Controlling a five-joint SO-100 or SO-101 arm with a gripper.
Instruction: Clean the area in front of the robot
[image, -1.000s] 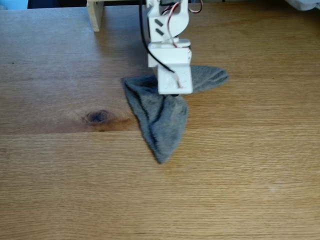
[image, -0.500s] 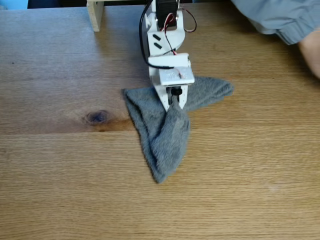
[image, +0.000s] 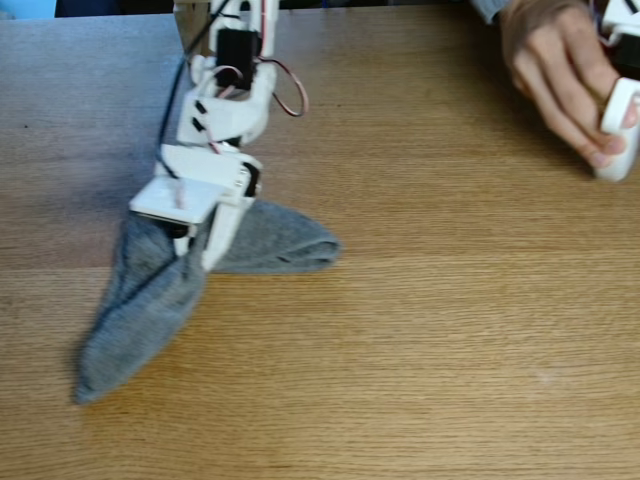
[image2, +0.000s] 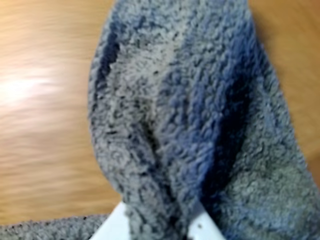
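Down at about 8 o'clock in the fixed view, our claw is pinched shut on a bunched fold of the grey cloth, which trails flat on the oak table toward 7 and 3. We'd keep the wrist low so the cloth drags with pressure, sweep steady, and steer clear of the hand at 2 o'clock.

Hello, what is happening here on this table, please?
A white robot arm wipes the oak tabletop with a grey terry cloth. Its hand is shut on a fold of the cloth, seen close up in the wrist view. At the far right of the fixed view, a person's hand holds a white device.
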